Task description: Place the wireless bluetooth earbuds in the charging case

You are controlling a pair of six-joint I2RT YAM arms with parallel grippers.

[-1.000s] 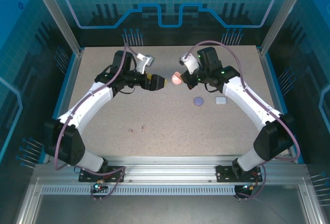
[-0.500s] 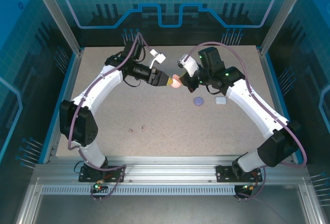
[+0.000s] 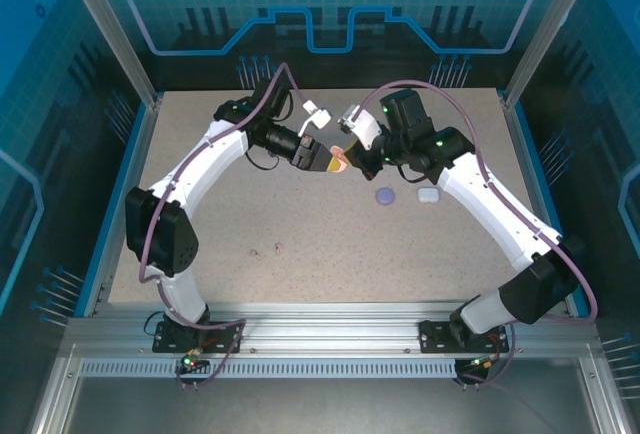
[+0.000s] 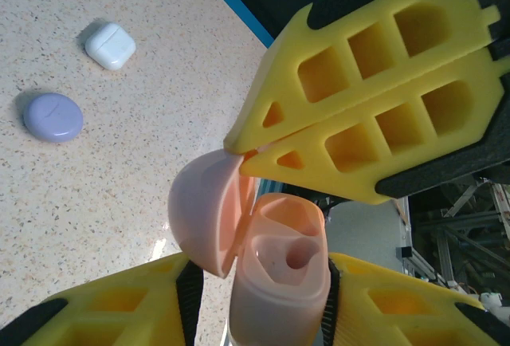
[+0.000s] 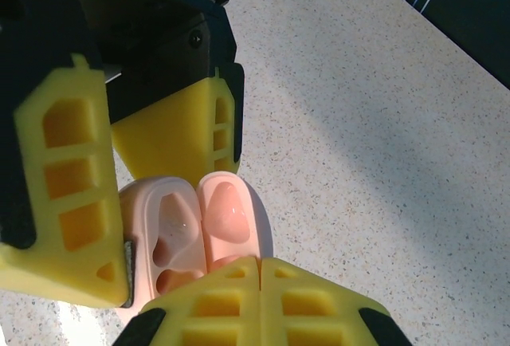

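Pink case, open, pinched in left hand; right hand pressed together at its lid.

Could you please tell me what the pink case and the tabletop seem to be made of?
Case: probably moulded plastic, smooth with a satin sheen; soft highlights show inside its open lid. Tabletop: matte beige with fine dark speckles, likely stone-effect laminate or composite; the look leaves it open.
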